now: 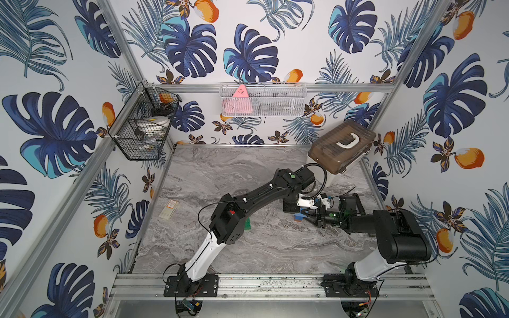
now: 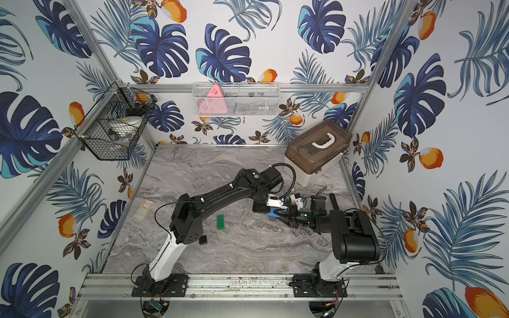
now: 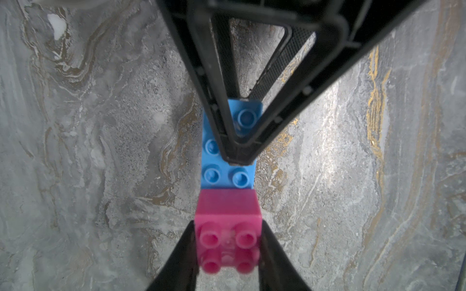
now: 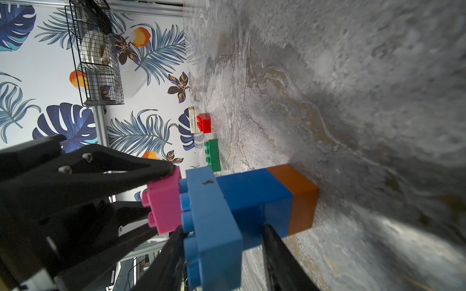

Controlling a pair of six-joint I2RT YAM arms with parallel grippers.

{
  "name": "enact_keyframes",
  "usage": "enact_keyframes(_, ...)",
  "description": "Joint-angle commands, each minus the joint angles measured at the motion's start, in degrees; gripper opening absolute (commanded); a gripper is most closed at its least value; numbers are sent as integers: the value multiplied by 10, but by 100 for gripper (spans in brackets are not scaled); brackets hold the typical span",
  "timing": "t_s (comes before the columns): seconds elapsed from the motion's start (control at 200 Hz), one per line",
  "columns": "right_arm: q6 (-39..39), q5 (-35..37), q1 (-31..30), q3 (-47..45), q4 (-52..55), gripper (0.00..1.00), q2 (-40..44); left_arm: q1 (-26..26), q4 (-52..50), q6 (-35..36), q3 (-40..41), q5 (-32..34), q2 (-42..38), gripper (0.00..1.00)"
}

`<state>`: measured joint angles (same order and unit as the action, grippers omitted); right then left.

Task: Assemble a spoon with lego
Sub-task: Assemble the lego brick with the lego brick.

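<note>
The partly built spoon (image 4: 254, 201) stands on the marble table: an orange brick (image 4: 301, 199) at the bottom, blue bricks above it, and a long light blue brick (image 3: 228, 173) across the top. My right gripper (image 4: 223, 228) is shut on this stack, one finger lying over the light blue studs. A pink brick (image 3: 228, 241) sits on one end of the light blue brick, and my left gripper (image 3: 228, 248) is shut on it from above. Loose lego lies to the left: a green brick (image 2: 220, 221), a red brick (image 4: 204, 123) and a black brick (image 2: 203, 240).
A brown-lidded white box (image 1: 341, 148) stands at the back right, close behind the left arm's wrist. A small card (image 1: 169, 209) lies near the left wall. A black wire basket (image 1: 143, 129) and a white mesh basket (image 1: 263, 99) hang on the walls.
</note>
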<state>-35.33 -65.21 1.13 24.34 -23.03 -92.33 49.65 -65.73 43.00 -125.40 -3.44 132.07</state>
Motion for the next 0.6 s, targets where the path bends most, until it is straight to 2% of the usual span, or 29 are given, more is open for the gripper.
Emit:
enact_keyframes(0.0,7,25,-2,-1,36,50,2,-1,-42,8,-20,-18,20,16)
enact_keyframes(0.455,8,26,-2,2,38,50,0,-6,-60,46,-21,0,10,12)
enact_keyframes(0.595,9,25,-4,2,36,50,-3,-11,-75,61,-43,-8,19,10)
